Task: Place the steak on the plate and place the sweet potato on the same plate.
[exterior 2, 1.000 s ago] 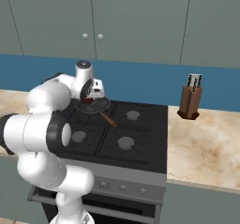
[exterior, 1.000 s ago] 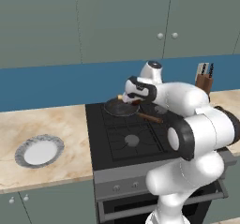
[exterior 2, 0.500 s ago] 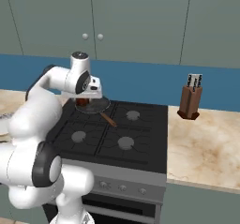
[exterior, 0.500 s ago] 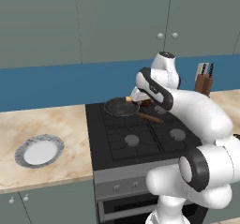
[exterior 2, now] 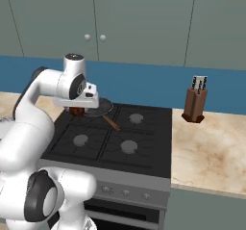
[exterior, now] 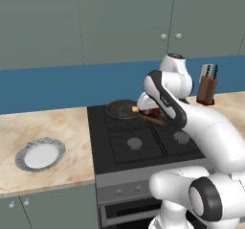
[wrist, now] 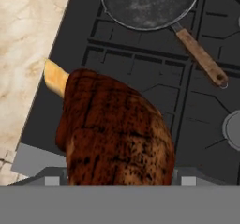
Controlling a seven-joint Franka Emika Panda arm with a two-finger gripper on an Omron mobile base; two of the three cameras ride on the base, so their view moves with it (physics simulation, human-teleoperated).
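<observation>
My gripper (exterior: 147, 109) hangs just above the stove, beside the pan's near rim, shut on the steak (exterior: 154, 111). In the hand view the steak (wrist: 117, 134) is a large reddish-brown grilled chunk with a yellow-orange bit at its upper left, and it hides most of the gripper (wrist: 119, 178). From the right base view the gripper (exterior 2: 77, 109) and the steak (exterior 2: 75, 111) sit at the stove's back left. The plate (exterior: 40, 154), white with a grey speckled rim, lies on the counter left of the stove. The sweet potato is out of view.
A dark pan (wrist: 147, 5) with a wooden handle (wrist: 201, 56) sits on the back left burner, nothing in it. The black stove top (exterior: 143, 137) lies between marble counters. A knife block (exterior 2: 194, 104) stands at the back right. Cabinets hang above.
The arm has swung round, its elbow sinking and turning to the right. The hand has come off the pan's middle towards its near edge, with the steak in it.
</observation>
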